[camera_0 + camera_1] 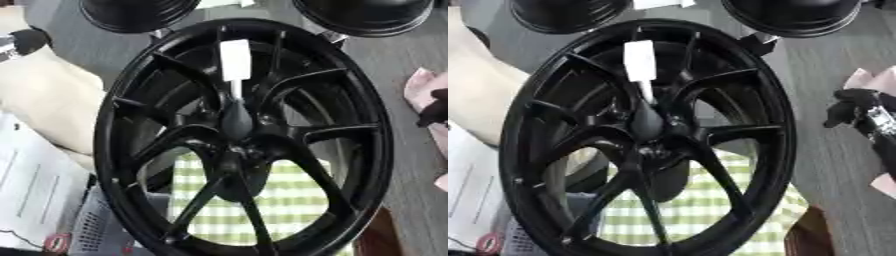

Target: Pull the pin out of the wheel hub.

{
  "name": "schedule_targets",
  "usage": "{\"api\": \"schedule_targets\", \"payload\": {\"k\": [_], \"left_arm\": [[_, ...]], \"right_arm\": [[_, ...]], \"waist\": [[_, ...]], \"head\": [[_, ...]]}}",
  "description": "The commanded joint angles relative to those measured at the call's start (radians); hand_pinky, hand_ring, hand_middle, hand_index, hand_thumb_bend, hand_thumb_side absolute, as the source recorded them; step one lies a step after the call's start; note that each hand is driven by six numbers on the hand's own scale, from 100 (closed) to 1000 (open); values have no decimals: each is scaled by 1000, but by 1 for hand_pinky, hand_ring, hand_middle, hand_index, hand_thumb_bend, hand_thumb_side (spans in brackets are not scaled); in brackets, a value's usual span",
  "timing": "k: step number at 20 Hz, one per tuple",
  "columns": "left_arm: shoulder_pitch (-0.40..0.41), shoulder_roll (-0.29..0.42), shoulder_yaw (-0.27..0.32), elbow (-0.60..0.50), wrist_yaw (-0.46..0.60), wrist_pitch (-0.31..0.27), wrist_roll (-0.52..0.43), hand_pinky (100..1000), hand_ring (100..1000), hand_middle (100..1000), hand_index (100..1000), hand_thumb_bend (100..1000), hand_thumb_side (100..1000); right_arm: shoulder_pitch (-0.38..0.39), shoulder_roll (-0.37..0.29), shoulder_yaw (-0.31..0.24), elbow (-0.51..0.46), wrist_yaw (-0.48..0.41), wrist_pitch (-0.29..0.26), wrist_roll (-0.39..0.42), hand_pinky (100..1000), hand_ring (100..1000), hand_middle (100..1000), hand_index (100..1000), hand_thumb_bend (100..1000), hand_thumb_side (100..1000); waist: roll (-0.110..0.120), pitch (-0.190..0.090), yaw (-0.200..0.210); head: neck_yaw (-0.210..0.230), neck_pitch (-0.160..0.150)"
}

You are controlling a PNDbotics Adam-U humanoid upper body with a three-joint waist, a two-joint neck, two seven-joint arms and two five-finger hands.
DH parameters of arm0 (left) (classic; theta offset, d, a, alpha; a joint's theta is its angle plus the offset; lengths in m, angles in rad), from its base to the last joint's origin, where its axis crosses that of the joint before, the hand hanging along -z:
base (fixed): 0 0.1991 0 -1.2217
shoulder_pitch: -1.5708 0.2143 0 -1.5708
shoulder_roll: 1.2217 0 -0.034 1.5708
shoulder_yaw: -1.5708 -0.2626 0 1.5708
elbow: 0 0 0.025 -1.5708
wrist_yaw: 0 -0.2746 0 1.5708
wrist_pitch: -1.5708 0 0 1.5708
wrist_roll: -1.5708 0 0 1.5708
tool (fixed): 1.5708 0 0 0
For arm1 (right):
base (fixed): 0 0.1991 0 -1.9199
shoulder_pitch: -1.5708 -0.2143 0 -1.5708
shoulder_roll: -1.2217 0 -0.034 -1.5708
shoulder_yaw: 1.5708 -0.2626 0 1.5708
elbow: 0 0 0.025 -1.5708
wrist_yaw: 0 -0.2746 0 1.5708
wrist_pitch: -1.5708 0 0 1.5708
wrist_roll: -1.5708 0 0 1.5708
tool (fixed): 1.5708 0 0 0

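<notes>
The black wheel hub (245, 140) is filling the frame, its white-handled pin (235, 70) sticking out of the centre for pulling, while the right hand (852, 107) is waiting at the right edge, fingers curled, holding nothing.

Grey wood-grain floor (411, 45) runs along the right side and top. A green-and-white checked cloth (289, 200) lies below, showing through the spokes of the black wheel (376, 150) standing over it. White papers (31, 185) lie at the left, a pink cloth (424, 92) at the right.
</notes>
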Motion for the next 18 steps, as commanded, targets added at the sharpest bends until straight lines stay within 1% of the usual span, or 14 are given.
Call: {"api": "schedule_targets", "payload": {"k": [1,4,9,13,18], "left_arm": [[-64,67,-35,-18,-63,15,-102,749,693,533,703,689,483],[-154,68,-100,-16,-110,23,-205,757,699,544,709,678,478],[-307,47,-195,16,-144,34,-379,774,718,571,724,662,460],[-461,-17,-285,76,-164,43,-520,789,740,602,749,660,444],[-650,-153,-393,202,-206,46,-650,792,745,612,757,668,429]], "right_arm": [[-11,-35,-1,-9,8,1,0,829,591,590,756,100,709],[-19,-43,6,-4,2,4,5,829,590,589,755,100,705],[-12,-51,6,2,3,12,3,828,588,588,754,100,694],[-8,-58,8,5,2,16,4,828,588,588,754,100,693],[-5,-61,9,9,3,20,7,828,588,587,754,100,694]], "waist": [[2,-25,-4],[3,-31,-10],[11,-41,-12],[20,-51,-8],[29,-58,-1]], "head": [[-10,7],[-16,11],[-28,20],[-37,29],[-48,34]]}}
